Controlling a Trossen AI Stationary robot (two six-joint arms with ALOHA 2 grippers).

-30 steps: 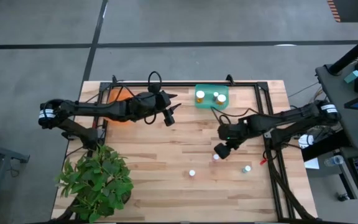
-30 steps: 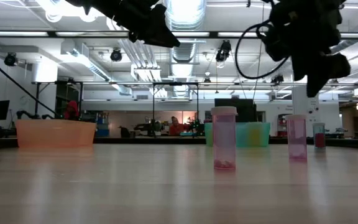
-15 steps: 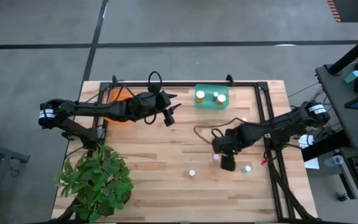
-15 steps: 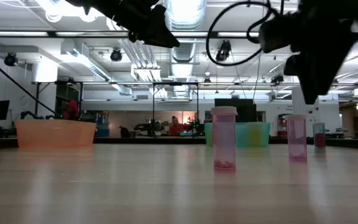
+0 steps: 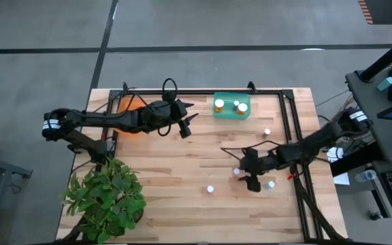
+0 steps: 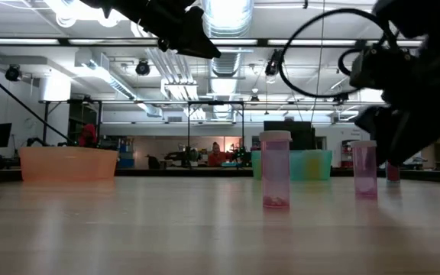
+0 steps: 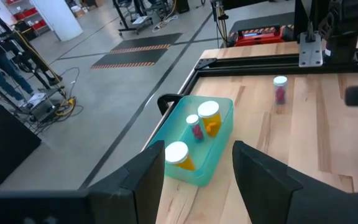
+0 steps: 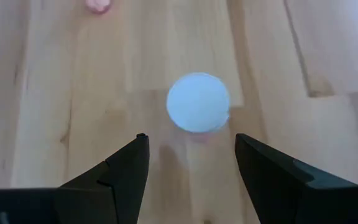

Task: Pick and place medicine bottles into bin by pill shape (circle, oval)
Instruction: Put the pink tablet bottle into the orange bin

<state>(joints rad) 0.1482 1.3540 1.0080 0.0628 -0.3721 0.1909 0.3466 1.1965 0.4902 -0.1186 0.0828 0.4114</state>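
Observation:
Several medicine bottles with white caps stand on the wooden table: one (image 5: 209, 189) near the front, one (image 5: 237, 171) and one (image 5: 271, 184) either side of my right gripper (image 5: 253, 184), one (image 5: 267, 132) farther back. My right gripper (image 8: 190, 138) hangs low and open, tilted down, and a bottle's white cap (image 8: 197, 102) shows just beyond its fingertips, untouched. More bottles (image 7: 209, 115) stand inside the green bin (image 5: 232, 107). My left gripper (image 5: 186, 126) hovers open and empty high over the table's far left part, facing the green bin (image 7: 219, 149).
An orange bin (image 6: 69, 163) sits at the far left, mostly under my left arm in the high view. A potted plant (image 5: 107, 197) fills the near left corner. A black frame (image 5: 288, 116) runs along the far and right sides. Bare wood lies mid-table.
My right gripper has dropped from a little way above the table to just over it, shifted toward the near edge and a little right, and rolled about its own axis while tipping downward. Its fingers stay open. The bottles stand where they were.

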